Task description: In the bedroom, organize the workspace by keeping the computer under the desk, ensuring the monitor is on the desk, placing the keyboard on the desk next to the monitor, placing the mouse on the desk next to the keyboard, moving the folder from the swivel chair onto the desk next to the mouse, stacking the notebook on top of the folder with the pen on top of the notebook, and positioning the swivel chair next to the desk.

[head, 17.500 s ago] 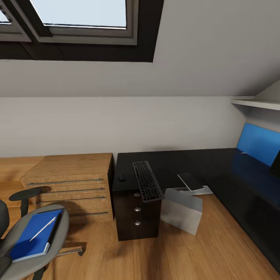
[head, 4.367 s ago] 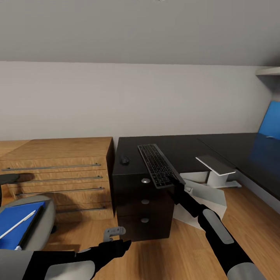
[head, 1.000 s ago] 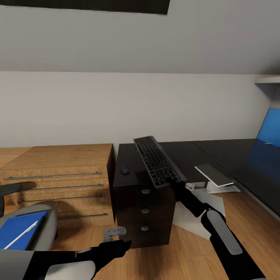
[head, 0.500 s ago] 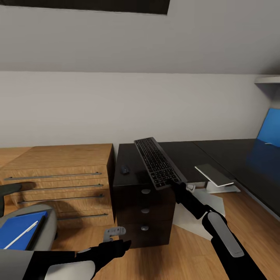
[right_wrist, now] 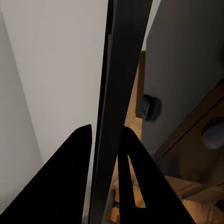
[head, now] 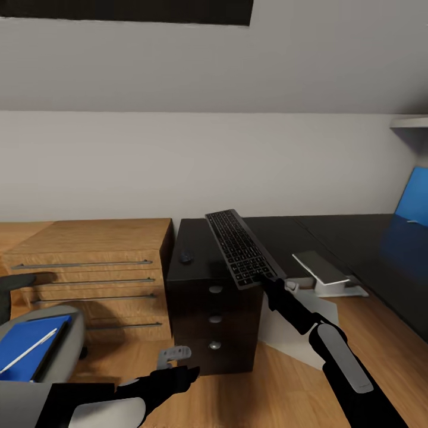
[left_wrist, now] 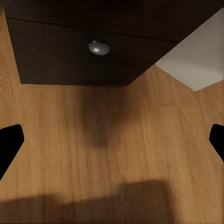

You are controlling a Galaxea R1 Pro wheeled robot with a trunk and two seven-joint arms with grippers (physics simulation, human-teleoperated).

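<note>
Colours here: keyboard (head: pixel 242 248) has dark grey keys in a thin silver-grey frame, desk (head: pixel 279 233) is glossy black with round silver knobs (head: pixel 215 289) and a bright blue back panel (head: pixel 411 200), mouse (head: pixel 186 256) dark, folder (head: pixel 27 352) bright blue with a white pen (head: pixel 28 351), drawer chest (head: pixel 95 261) light wood, floor (left_wrist: pixel 112 140) warm brown planks, walls pale grey

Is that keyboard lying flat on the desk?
No. The keyboard is tilted, near end gripped by the right pincer, overhanging the desk.

Folder (head: pixel 27 355) cut by left edge, blue panel (head: pixel 413 199) cut by right edge
</note>
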